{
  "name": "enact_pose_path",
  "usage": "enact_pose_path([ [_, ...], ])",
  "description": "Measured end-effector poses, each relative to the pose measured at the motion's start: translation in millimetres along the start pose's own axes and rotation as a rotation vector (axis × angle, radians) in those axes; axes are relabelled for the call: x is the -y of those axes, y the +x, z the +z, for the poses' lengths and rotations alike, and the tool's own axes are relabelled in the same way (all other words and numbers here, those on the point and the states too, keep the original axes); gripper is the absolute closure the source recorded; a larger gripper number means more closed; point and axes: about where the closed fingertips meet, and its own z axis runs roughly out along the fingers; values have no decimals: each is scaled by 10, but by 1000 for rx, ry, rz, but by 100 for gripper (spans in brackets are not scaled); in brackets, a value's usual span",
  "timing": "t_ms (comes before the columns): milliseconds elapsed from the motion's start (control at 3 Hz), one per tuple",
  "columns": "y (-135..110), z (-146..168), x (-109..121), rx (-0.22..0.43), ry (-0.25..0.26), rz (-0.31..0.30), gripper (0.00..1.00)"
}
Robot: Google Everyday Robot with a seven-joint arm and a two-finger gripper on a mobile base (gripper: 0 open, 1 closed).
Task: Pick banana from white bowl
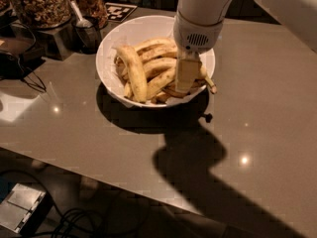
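Observation:
The white bowl (110, 53) stands on the grey counter at the upper middle and holds several yellow bananas. The long, gently curved banana (161, 82) lies across the bowl's front. It runs under the gripper, and a thin dark-tipped stem (211, 86) pokes over the right rim. A thicker, paler banana (133, 72) lies at the left of the pile. My gripper (187, 76) hangs from the white arm and is down inside the bowl's right half, right at the long banana.
A small dark metal cup with a scoop (87, 31) stands just left of the bowl. Glass jars of nuts (42, 4) are behind it. Cables (22, 71) lie at the left. The small dark shadow of the banana stem lies on the counter in front of the bowl. The counter's front edge runs diagonally below.

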Motion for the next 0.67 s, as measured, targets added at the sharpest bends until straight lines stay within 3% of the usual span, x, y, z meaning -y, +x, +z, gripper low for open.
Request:
enact_pose_path([
  [333, -1, 107, 20, -14, -18, 2, 40],
  [667, -1, 111, 20, -14, -18, 2, 59],
])
